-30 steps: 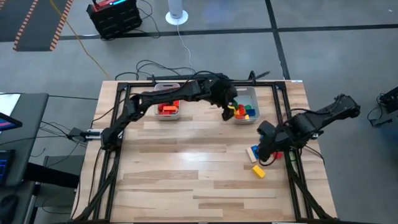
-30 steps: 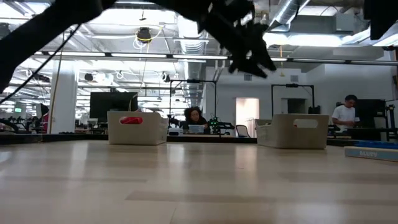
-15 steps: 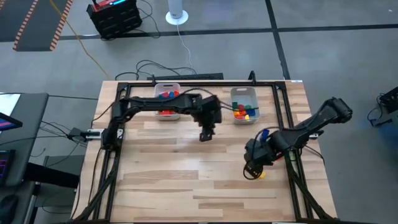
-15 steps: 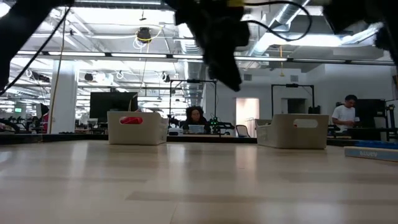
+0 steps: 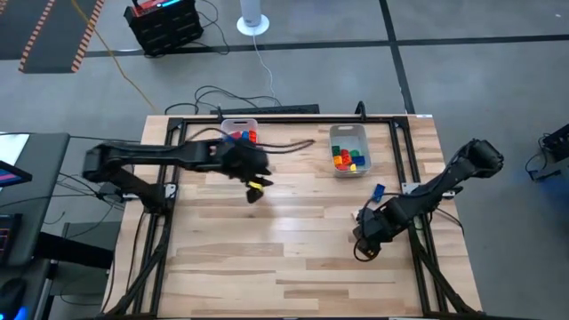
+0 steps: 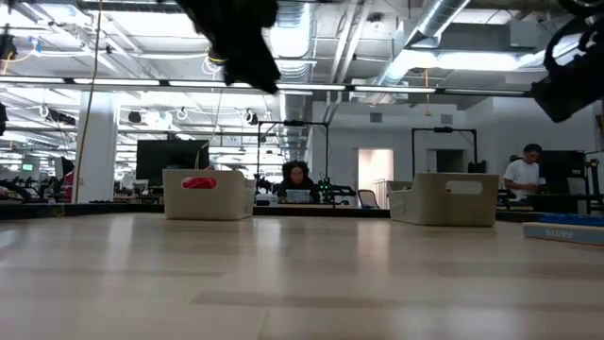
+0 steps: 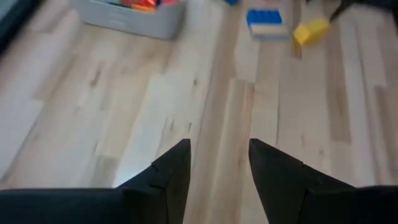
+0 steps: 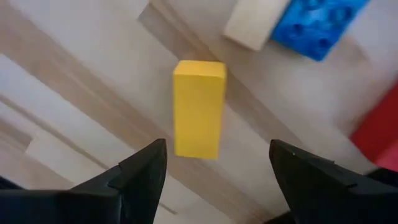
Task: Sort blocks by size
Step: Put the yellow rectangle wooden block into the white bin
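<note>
A yellow block [image 8: 199, 109] lies flat on the table near its right edge, beside a blue block [image 8: 317, 25], a tan block [image 8: 255, 22] and a red one [image 8: 379, 134]. My right gripper [image 8: 216, 149] hangs open above the yellow block, pointing down, one finger on either side of it and touching nothing. In the high view this gripper [image 5: 363, 249] hides the yellow block. My left gripper [image 7: 217, 146] is open with nothing between its fingers, above the table's left middle [image 5: 252, 194]. Two clear bins at the back hold sorted blocks.
The left bin [image 5: 240, 133] holds red and blue blocks. The right bin [image 5: 348, 149] holds several mixed-colour blocks. Black frame rails [image 5: 415, 240] run along the table's edges close to my right gripper. Bare wood lies across the table's middle and near side.
My left gripper has swung from above the right bin toward the table's left, ending in front of the left bin. My right gripper has come down and toward the near edge, tipping more steeply downward, and now stands over the yellow block.
</note>
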